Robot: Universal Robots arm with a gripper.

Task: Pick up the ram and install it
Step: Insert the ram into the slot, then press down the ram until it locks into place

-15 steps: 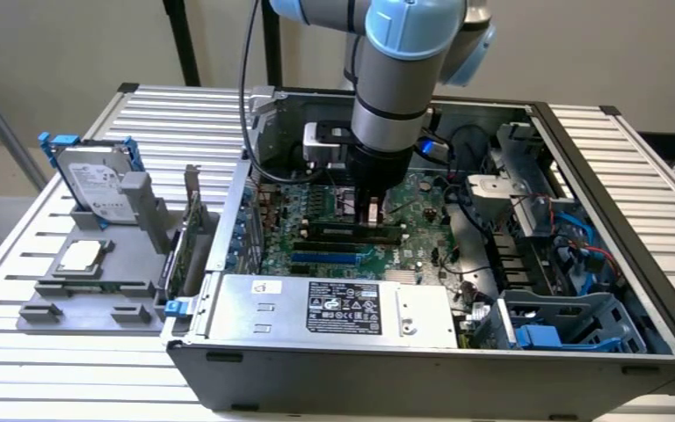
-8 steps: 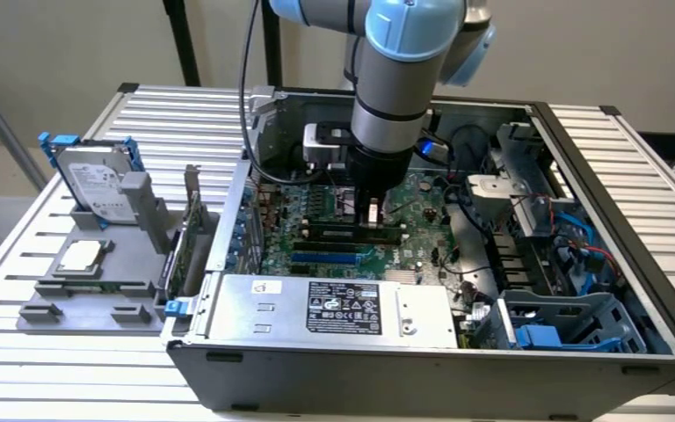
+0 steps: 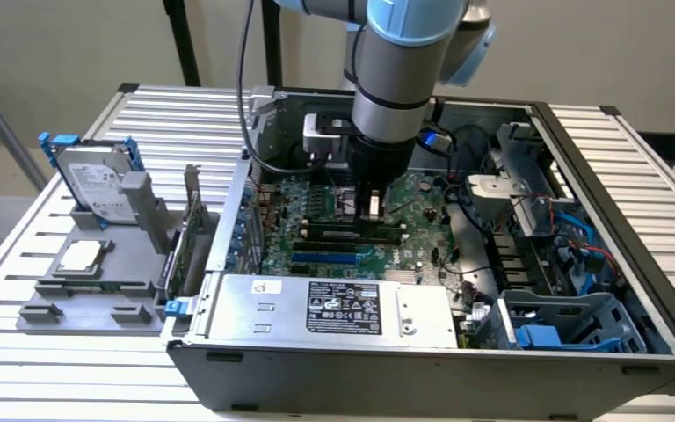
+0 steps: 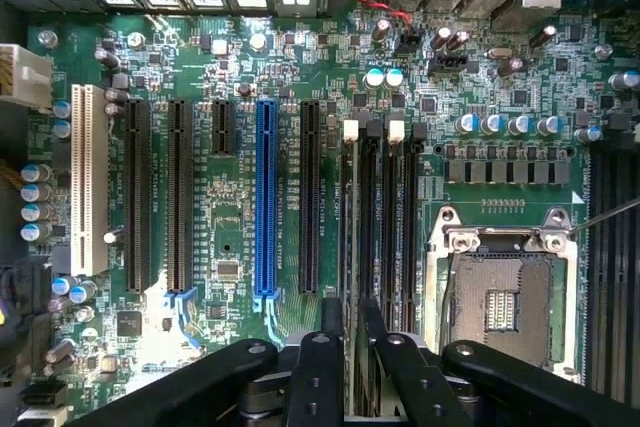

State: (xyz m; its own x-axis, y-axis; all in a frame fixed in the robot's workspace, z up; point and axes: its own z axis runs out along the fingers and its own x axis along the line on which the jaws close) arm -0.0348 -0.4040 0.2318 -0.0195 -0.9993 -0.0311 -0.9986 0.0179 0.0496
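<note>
One ram (image 4: 349,237) stands seated in the motherboard (image 4: 240,147) slot.

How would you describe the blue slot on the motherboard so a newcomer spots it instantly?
Inside the open computer case lies the green motherboard, crossed by a row of long parallel slots. The blue slot stands alone; both neighbours are black.
</note>
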